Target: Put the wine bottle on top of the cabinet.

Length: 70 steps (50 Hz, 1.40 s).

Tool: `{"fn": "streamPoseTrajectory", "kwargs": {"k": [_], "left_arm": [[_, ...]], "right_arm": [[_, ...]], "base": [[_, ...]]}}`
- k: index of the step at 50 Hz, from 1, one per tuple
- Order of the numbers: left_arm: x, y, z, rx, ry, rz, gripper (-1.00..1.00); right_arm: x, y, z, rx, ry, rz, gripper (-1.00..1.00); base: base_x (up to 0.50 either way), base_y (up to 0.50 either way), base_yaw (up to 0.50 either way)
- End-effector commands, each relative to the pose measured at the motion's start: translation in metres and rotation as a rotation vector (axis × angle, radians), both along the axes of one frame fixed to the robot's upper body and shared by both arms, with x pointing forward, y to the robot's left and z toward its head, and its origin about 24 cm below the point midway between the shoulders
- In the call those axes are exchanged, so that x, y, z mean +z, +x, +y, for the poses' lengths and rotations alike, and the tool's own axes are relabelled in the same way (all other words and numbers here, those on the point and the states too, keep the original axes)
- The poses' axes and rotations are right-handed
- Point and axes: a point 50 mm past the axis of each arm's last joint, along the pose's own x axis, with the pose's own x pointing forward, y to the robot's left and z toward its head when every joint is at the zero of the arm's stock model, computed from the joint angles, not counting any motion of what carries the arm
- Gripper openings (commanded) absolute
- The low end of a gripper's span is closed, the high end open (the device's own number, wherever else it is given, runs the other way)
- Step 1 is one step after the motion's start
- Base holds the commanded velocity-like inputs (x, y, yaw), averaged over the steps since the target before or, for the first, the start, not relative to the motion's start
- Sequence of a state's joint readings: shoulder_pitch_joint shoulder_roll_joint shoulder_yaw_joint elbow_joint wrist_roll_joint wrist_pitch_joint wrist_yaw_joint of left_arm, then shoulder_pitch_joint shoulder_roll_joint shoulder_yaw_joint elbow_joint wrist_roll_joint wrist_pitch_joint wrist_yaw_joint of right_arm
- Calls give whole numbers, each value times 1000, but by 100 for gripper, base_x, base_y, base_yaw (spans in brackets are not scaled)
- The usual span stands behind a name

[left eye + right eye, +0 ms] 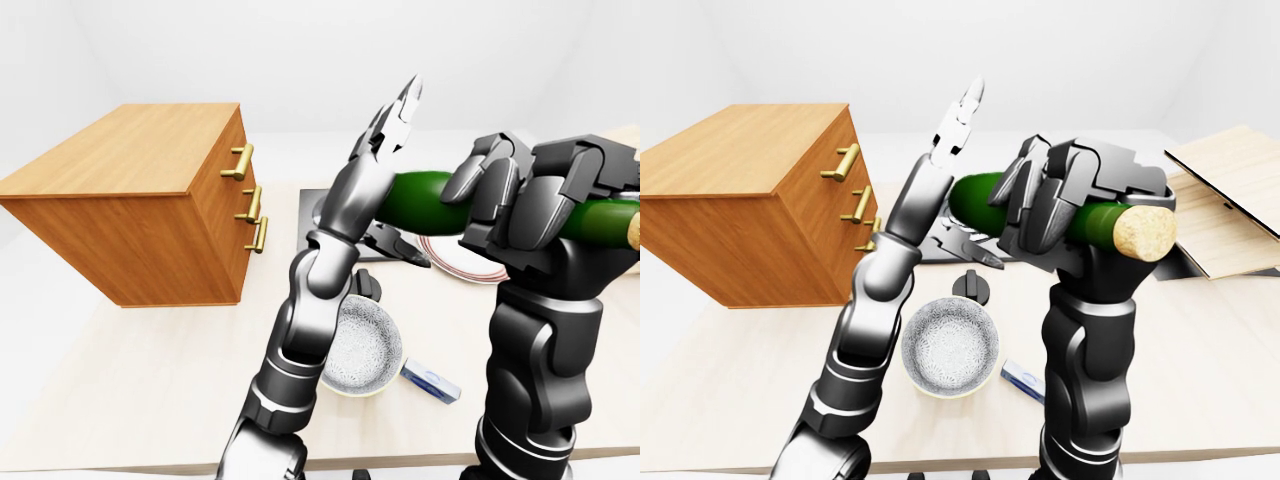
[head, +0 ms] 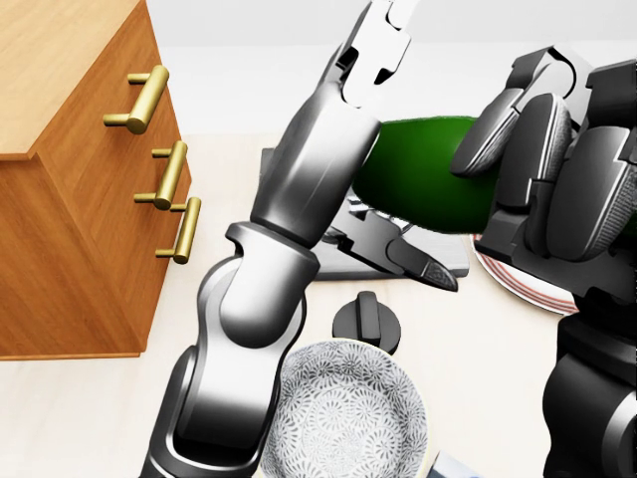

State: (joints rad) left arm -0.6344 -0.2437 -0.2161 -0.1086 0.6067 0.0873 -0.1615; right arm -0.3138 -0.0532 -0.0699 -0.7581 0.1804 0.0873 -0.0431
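I can read no lettering anywhere; the small blue-and-white item point(image 1: 432, 381) on the worktop point(image 1: 130, 380) is too small to make out. My right hand point(image 1: 1065, 205) has its fingers clamped round the wine bottle point(image 1: 975, 197), held in the air lying sideways, cork end toward the right-eye view's right, base toward the cabinet point(image 1: 130, 150). My left hand point(image 1: 398, 120) stands raised beside the base, fingers apart. The cabinet's top is bare wood, at the views' left. Below sit a patterned bowl point(image 2: 343, 413) and a plate point(image 2: 518, 279).
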Motion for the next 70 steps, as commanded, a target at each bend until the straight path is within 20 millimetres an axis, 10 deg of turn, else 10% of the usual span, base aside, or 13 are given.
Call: {"fn": "streamPoseTrajectory", "kwargs": {"k": [1, 9, 12, 35, 37, 46, 58, 70], "left_arm": [[15, -15, -15, -51, 2, -62, 100], [18, -20, -21, -89, -14, -59, 100], [19, -29, -25, -157, -20, -57, -96], [3, -9, -16, -122, -9, 27, -94], [5, -6, -13, -116, -15, 23, -94], [9, 2, -2, -97, -37, 21, -95], [30, 3, 6, -111, -77, -41, -94], [129, 9, 44, -124, -237, -276, -94]], "right_arm": [[-4, 2, -4, -71, 18, 26, -100], [-8, 3, -6, -74, 20, 46, -100], [-9, 4, -6, -74, 21, 53, -100], [18, -16, -10, -77, 56, -113, -97], [27, -21, -14, -91, 37, -171, 100], [78, -86, -37, -286, -170, -612, 100], [76, -121, -77, -382, -135, -648, 100], [45, -114, -101, -362, 33, -374, 100]], "base": [[0, 0, 0], [0, 0, 0], [0, 0, 0], [0, 0, 0], [0, 0, 0], [0, 0, 0], [0, 0, 0], [0, 0, 0]]}}
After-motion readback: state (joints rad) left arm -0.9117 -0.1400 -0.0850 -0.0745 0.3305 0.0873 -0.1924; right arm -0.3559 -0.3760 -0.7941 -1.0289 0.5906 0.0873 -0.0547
